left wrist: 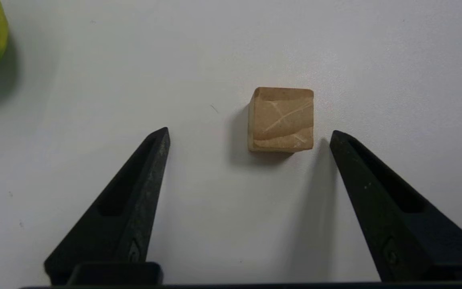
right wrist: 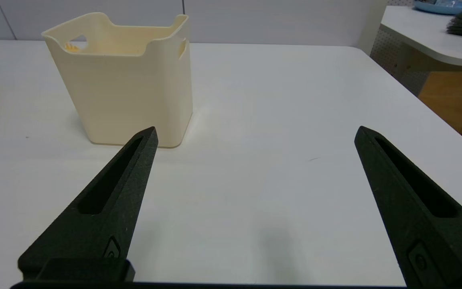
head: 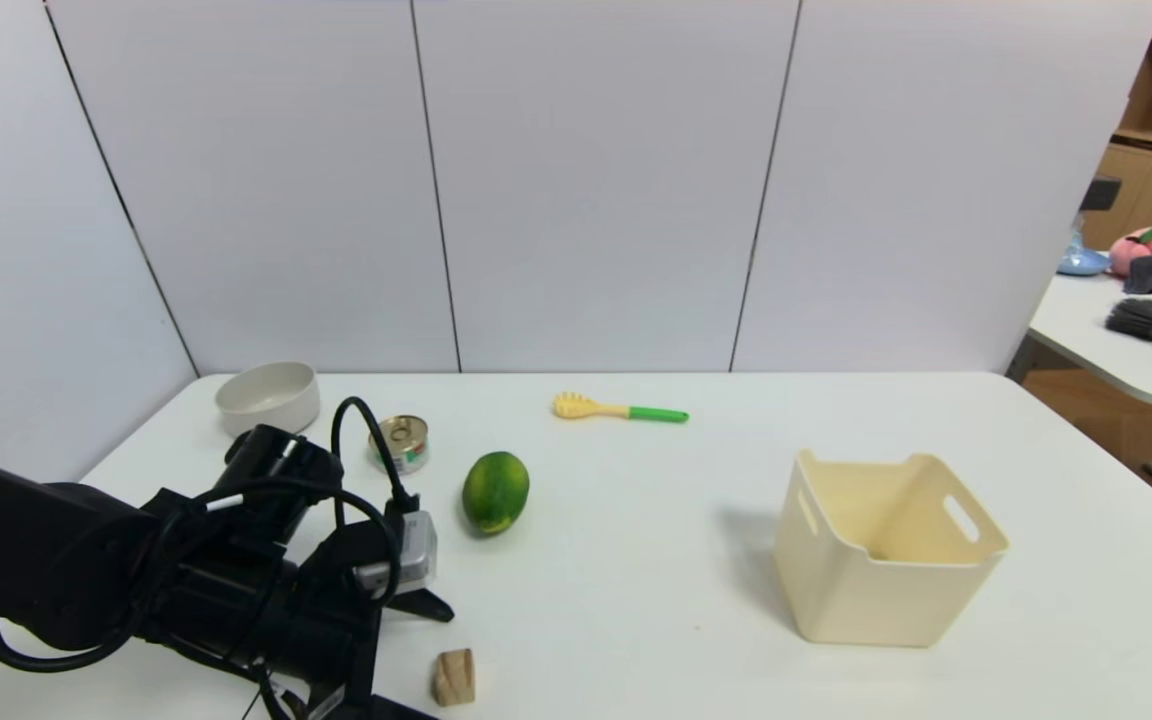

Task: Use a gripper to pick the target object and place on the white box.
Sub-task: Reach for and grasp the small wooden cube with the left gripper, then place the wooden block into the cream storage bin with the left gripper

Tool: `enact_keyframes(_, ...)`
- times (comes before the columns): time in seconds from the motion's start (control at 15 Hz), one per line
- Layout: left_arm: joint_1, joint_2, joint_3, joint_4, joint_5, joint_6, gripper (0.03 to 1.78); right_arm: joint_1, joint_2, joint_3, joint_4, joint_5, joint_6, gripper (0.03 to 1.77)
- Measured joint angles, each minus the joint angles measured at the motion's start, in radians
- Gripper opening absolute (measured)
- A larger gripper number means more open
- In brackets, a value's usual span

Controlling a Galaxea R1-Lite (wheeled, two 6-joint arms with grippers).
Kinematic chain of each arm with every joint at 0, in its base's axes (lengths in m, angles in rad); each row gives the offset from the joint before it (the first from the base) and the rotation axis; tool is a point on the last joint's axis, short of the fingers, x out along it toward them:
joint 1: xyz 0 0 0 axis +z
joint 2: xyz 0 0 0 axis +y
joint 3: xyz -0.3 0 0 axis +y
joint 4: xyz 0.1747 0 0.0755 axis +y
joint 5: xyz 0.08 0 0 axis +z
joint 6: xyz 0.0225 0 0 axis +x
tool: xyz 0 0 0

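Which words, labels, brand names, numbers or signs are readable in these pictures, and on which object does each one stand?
No text can be read in any view.
tin can: it has a green and red label band on its side, too small to read.
wooden block: only grain lines, no writing.
white box: plain, no print visible.
left gripper and right gripper: no legible marking on the fingers.

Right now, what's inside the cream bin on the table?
The white box looks empty: the head view shows bare inner walls and part of the floor. Its near wall hides the front of the floor. The wooden block still sits on the table by the left gripper.
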Motion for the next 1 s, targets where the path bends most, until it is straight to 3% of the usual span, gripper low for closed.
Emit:
enact_keyframes(0.33,-0.038,-0.002,-0.005,-0.001,-0.003,-0.02,0.77,0.0,0.0,0.0,0.0,0.0,0.0,1.7)
enact_keyframes(0.4,-0.042,-0.004,-0.006,-0.001,-0.003,-0.021,0.44,0.0,0.0,0.0,0.0,0.0,0.001,1.7)
enact_keyframes(0.8,-0.045,-0.026,-0.009,-0.02,-0.004,-0.028,0.4,0.0,0.0,0.0,0.0,0.0,0.0,1.7)
enact_keyframes(1.0,-0.046,-0.041,-0.037,-0.16,-0.017,-0.127,0.4,0.0,0.0,0.0,0.0,0.0,0.001,1.7)
